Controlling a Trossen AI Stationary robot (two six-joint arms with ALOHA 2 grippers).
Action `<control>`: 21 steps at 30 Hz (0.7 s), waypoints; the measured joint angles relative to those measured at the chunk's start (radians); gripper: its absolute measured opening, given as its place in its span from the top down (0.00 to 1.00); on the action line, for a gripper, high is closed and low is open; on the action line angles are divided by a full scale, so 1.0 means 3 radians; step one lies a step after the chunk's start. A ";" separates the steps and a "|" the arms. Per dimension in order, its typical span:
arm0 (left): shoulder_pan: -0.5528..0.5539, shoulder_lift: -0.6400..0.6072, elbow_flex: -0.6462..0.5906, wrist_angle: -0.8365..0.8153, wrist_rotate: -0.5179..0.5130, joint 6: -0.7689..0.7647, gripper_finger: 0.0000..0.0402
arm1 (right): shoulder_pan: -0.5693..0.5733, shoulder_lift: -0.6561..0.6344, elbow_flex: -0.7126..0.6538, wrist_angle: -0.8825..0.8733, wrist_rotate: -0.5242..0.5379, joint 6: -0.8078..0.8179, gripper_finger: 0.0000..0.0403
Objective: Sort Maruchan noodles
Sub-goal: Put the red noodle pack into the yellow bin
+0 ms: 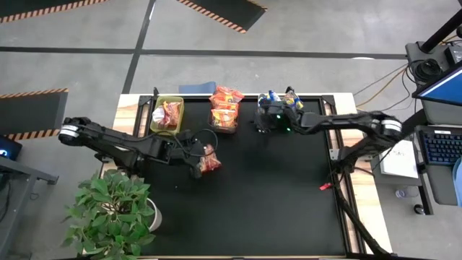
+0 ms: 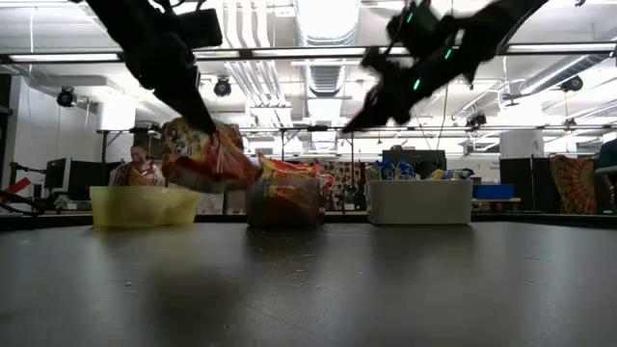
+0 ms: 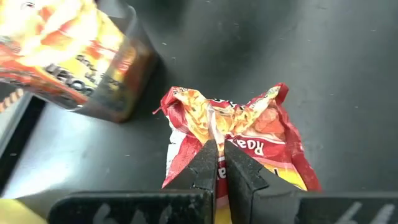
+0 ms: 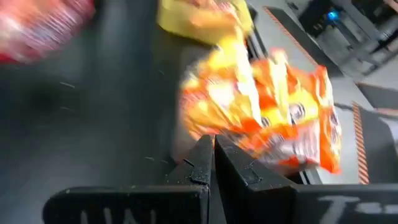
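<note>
The left gripper has its two fingers pinched tight on a red and white noodle packet, left of the middle in the high view. In the left wrist view the fingers bite the crinkly top fold of the packet. In the low view the packet hangs above the black table, up at the left.

I think the job now is to carry it to the green bin. The grip is only on a thin fold, so the arm should move slowly and smoothly. It should lift high enough to clear the bin wall, and let go only when the packet is right over the bin.

The left arm reaches in low from the left edge, stretched across the table. Near the top are the green bin, the dark mesh bin piled with orange packets, and the white bin.

The right gripper is squeezed shut with nothing in it, near the white bin at the top middle.
</note>
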 joint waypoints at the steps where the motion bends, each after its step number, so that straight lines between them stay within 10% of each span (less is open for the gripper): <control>1: -0.0001 0.0000 0.0029 -0.0037 -0.0036 0.0004 1.00 | -0.0064 0.0122 0.0000 0.0116 -0.0003 -0.0020 0.98; 9: 0.0000 -0.0001 0.0061 -0.0204 -0.0188 0.0003 1.00 | -0.0306 0.0582 0.0000 0.0573 -0.0010 -0.0066 0.98; 16: 0.0126 0.0007 0.0062 -0.0902 -0.1479 -0.0380 1.00 | -0.0293 0.0180 0.0001 0.0433 -0.0106 0.0121 0.98; 21: 0.0468 0.0093 0.0061 -0.1400 -0.1712 -0.0734 1.00 | -0.0273 -0.0076 0.0001 0.0201 -0.0235 0.0239 0.98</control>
